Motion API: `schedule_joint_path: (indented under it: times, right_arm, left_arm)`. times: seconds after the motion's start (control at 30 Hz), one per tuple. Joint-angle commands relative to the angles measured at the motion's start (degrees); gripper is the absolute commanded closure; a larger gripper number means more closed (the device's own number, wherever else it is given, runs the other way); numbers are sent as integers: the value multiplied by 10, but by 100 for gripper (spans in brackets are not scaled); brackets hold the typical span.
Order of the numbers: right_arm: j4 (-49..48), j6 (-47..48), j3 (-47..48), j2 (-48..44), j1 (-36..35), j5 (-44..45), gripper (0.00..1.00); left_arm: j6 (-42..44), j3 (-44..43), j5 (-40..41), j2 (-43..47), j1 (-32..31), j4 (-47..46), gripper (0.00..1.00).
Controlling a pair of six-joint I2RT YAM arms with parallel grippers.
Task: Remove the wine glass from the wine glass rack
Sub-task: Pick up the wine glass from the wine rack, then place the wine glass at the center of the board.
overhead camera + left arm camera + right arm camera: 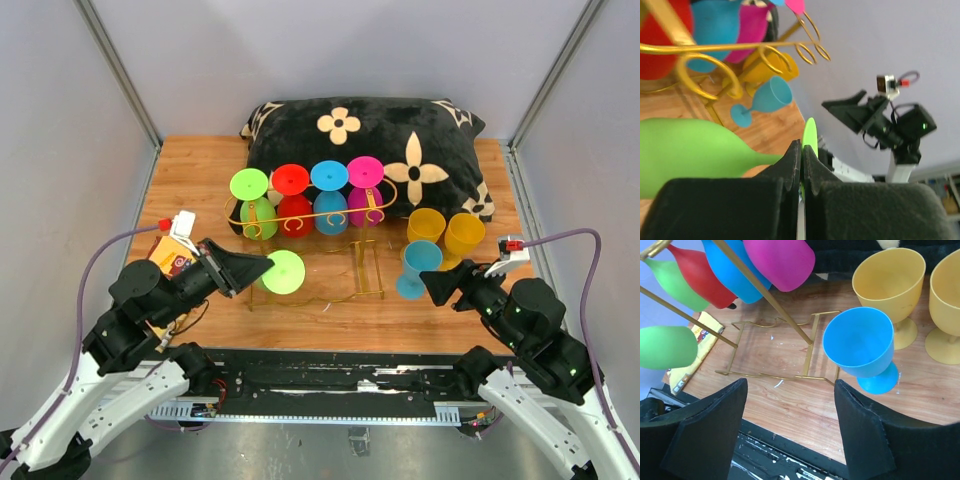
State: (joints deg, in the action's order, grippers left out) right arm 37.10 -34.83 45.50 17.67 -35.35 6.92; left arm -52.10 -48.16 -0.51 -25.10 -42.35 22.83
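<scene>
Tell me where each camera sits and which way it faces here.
Top external: above and behind the bases, looking down on the wine glass rack; both arms show.
Left wrist: on the left gripper, shut on a green glass, facing the right arm.
Right wrist: on the open right gripper, looking down at the table.
Shared: the blue goblet shows in all three.

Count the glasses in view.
8. Hanging on the rack: green glass, red glass, blue glass, magenta glass. Stem clamped in the left gripper: second green glass. Standing right of the rack: upright blue glass, two yellow glasses. None looks hidden.
</scene>
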Motion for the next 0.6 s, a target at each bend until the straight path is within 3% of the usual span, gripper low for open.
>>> schedule_joint_path:
  times: [0.0,0.13,0.23,0.37,0.5,0.57]
  right_arm:
    - [-40,-5,8,-9,-7,-40,29]
    - [-91,-2,-3,-6,-8,-121,29]
    - [-134,-3,-7,4,-8,-200,29]
    - [-182,-9,-3,26,-7,-295,29]
    - [-206,-15,7,46,-8,-351,30]
    - [-208,-13,12,50,-8,-368,30]
  left_arm:
    - [100,-26,-207,-36,4,-32,100]
    - [130,-42,-318,-99,3,-32,99]
    - [153,-55,-330,-121,-20,-37,100]
    - [174,-63,-280,-163,-114,-73,99]
    - [228,-107,-147,-241,-258,-79,100]
    - [231,-101,-111,-254,-279,-125,99]
